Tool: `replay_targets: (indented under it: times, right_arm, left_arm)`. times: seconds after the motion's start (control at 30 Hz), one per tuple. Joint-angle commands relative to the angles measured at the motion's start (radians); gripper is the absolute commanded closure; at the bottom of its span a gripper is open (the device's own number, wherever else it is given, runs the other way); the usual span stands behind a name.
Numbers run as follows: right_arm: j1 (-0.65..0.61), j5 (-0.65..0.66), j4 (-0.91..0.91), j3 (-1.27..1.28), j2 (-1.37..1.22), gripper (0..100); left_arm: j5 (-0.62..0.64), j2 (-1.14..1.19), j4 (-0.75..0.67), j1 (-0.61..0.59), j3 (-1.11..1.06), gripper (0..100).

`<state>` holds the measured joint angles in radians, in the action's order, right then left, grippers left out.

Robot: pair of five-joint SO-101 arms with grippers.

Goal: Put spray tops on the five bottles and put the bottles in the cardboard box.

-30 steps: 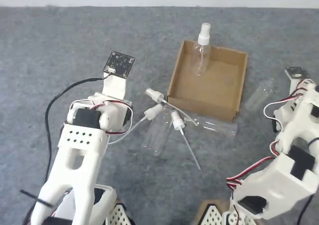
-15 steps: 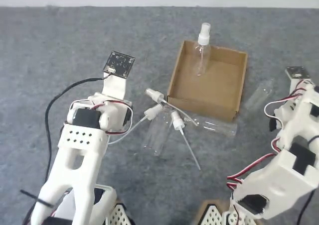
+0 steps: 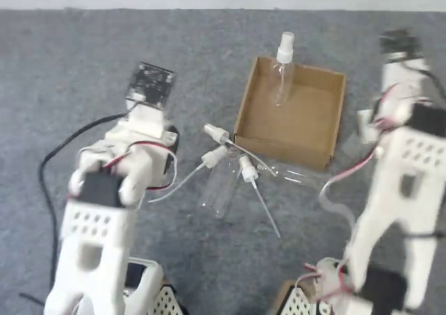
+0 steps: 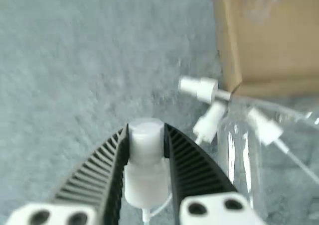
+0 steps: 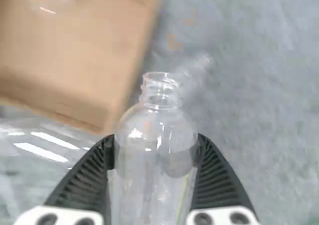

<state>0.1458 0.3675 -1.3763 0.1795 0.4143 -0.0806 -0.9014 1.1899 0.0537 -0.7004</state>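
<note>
High view has both arms in new places compared with half a second ago: the right arm (image 3: 397, 155), which was crouched low at the right edge of the table (image 3: 83, 57), now stands tall beside the right wall of the cardboard box (image 3: 282, 150), and the left arm (image 3: 111, 182) has swung up and a little toward the left edge. The right wrist view gives the reason. The right pincer (image 5: 155, 143) is partly closed, both jaws pressed on the shoulders of a clear bottle (image 5: 159, 95) with its open neck pointing away from the wrist, so a bottle other than the one lying right of the box has been lifted off the table. The left pincer (image 4: 145, 130) is nearly closed and clamps a white spray top (image 4: 145, 153) by its narrow head, nozzle end outward, above bare table left of the box. That suggests the two parts are being brought together for the next capping, with the thread not yet engaged. One capped bottle (image 3: 282, 71) stands in the far left corner of the box. Three loose spray tops (image 3: 216, 132) and two lying bottles (image 3: 219, 186) sit in a tangle by the near left corner of the box, so most of the task remains.
</note>
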Motion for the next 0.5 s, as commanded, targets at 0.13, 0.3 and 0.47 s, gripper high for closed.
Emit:
replay_targets:
  times: [0.13,0.3,0.47]
  right_arm:
    - [-0.544,-0.189,0.153,0.213,0.349,99.2]
    - [-0.791,-0.235,0.361,0.410,0.390,99.2]
    - [-0.883,-0.310,0.498,0.531,0.398,99.2]
  left_arm:
    - [0.015,-0.112,0.137,-0.006,0.352,99]
    - [0.081,-0.115,0.135,-0.006,0.526,99]
    - [0.212,-0.120,0.087,-0.006,0.618,99]
